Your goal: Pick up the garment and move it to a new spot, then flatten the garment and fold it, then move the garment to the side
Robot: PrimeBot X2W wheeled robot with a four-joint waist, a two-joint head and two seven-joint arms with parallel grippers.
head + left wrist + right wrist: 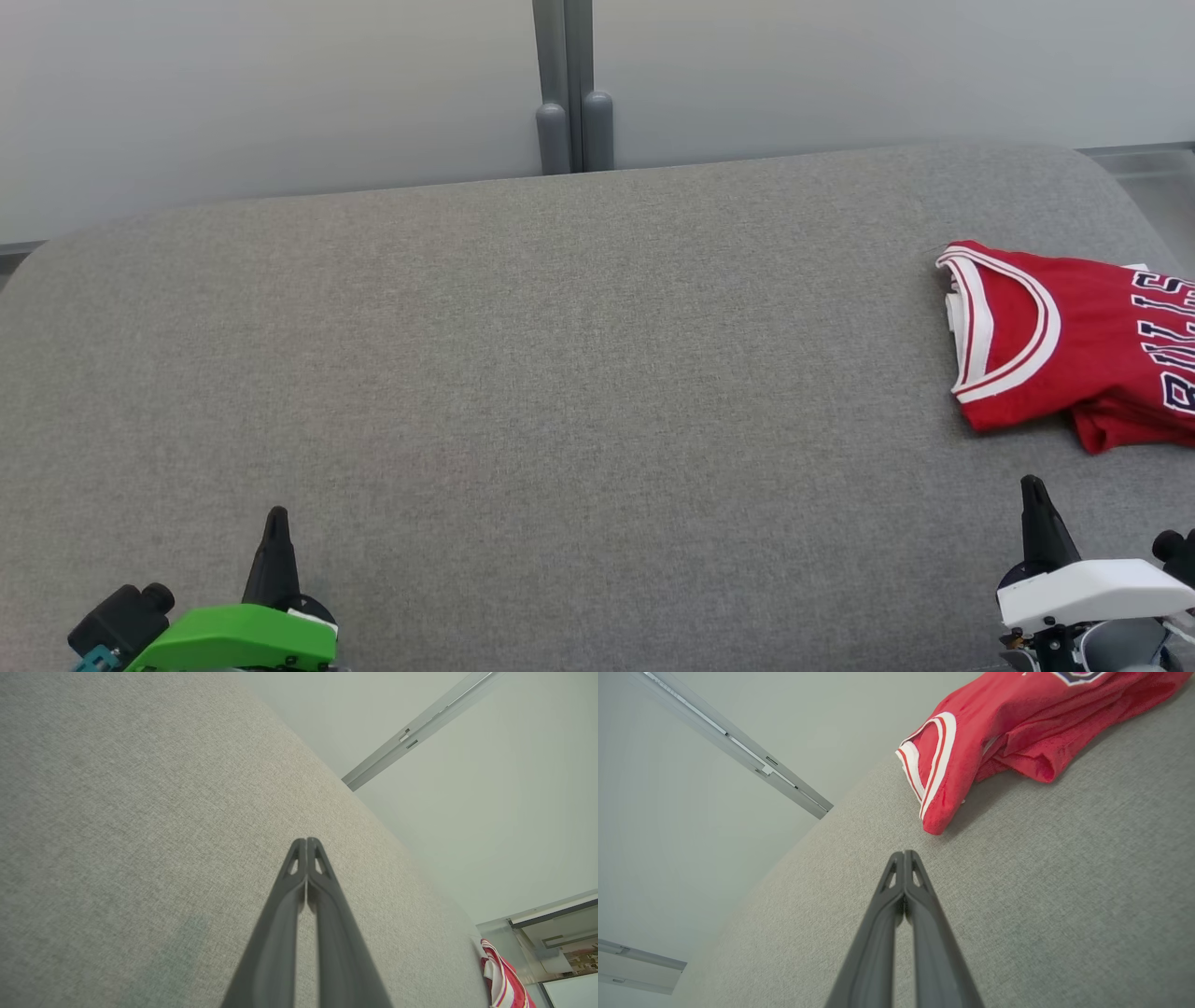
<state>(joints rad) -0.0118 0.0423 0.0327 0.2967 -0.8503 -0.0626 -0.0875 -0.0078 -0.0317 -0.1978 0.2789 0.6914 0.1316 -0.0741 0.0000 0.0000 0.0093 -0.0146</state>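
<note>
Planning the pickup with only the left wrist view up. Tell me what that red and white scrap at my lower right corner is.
Observer: A red basketball jersey with white trim and dark lettering. It lies rumpled on the grey cushion, at the robot's right.
Operator: Report the right gripper.
Observer: The right gripper is shut. Its tips point at the jersey's white-trimmed edge but stay apart from it.
Operator: Describe the cloth on the near side.
Observer: A doubled red fold sticks out from under the jersey toward the cushion's near edge.
</note>
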